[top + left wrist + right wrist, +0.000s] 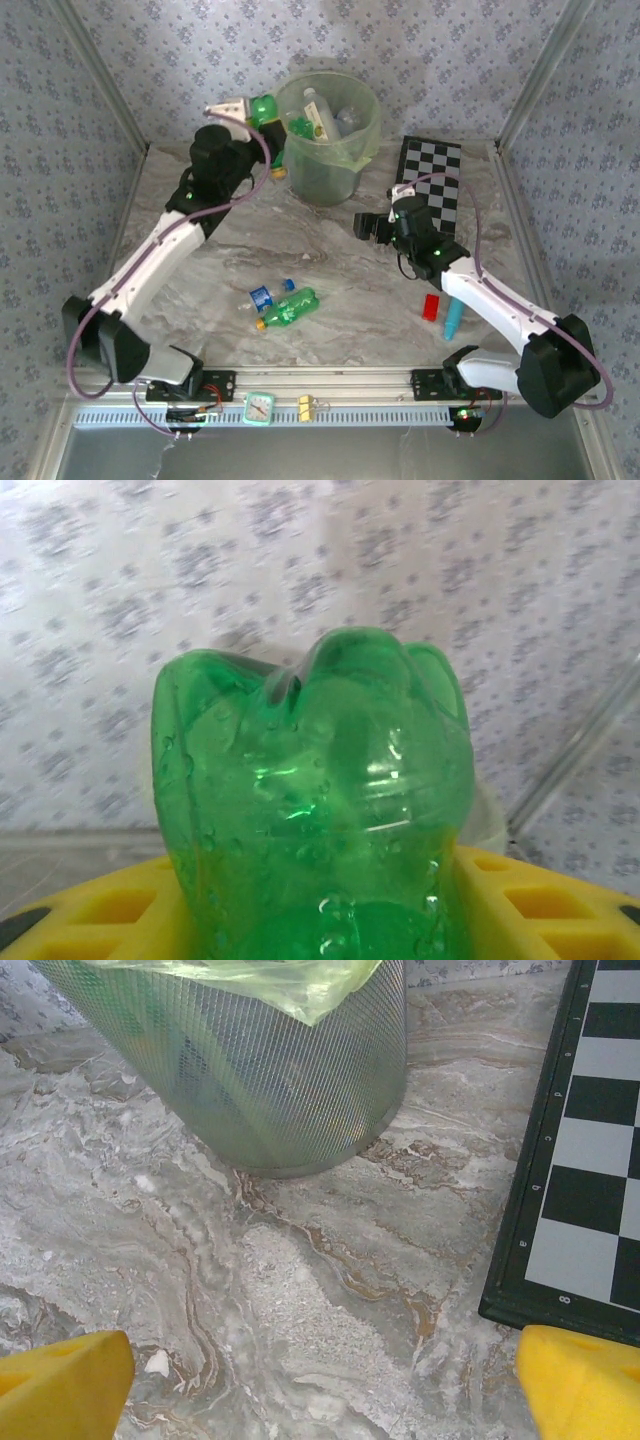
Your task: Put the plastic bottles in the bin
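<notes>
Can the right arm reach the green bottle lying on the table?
Probably yes: the right claw is open and empty, and only bare table lies between it and the green bottle.

**Left arm raised and gripping, right arm low with jaws wide**

The left arm [160, 250] stretches far forward and upward, its gripper [243, 108] clamped on a green bottle [263, 108]. The right arm [490, 295] angles inward, its gripper [366, 226] held low, yellow fingers [60, 1385] spread wide apart and holding nothing

White arms [160, 250], purple cables [70, 360], yellow fingers [60, 1385]
</notes>
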